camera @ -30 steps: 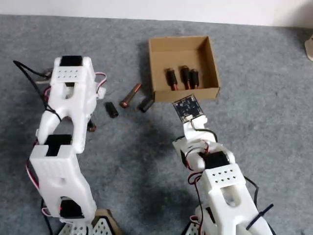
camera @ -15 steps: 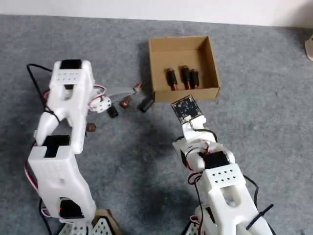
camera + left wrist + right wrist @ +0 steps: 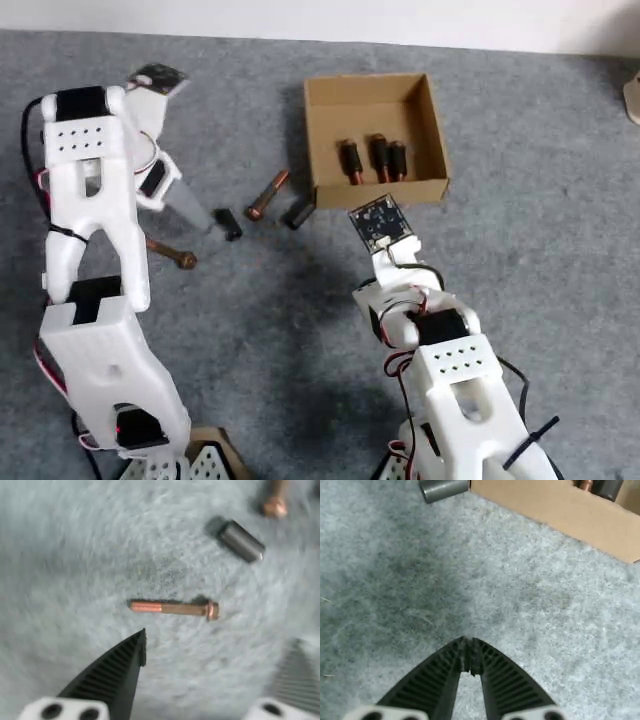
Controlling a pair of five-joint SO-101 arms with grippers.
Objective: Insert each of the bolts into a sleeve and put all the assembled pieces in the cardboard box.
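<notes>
While it is pinched fully closed, the right hand (image 3: 470,666) hovers over the grey felt counter (image 3: 520,250), at the six o'clock side of the brown cardboard box (image 3: 380,190). Toward nine o'clock from it, the left hand (image 3: 217,645) gapes wide above a loose copper bolt (image 3: 172,608) lying flat. Farther out lie a short black sleeve (image 3: 229,223), a second copper bolt (image 3: 268,194) and a dark grey sleeve (image 3: 298,212), the last just beside the box's seven o'clock corner. Three sleeved bolts (image 3: 380,152) rest side by side inside the box.
</notes>
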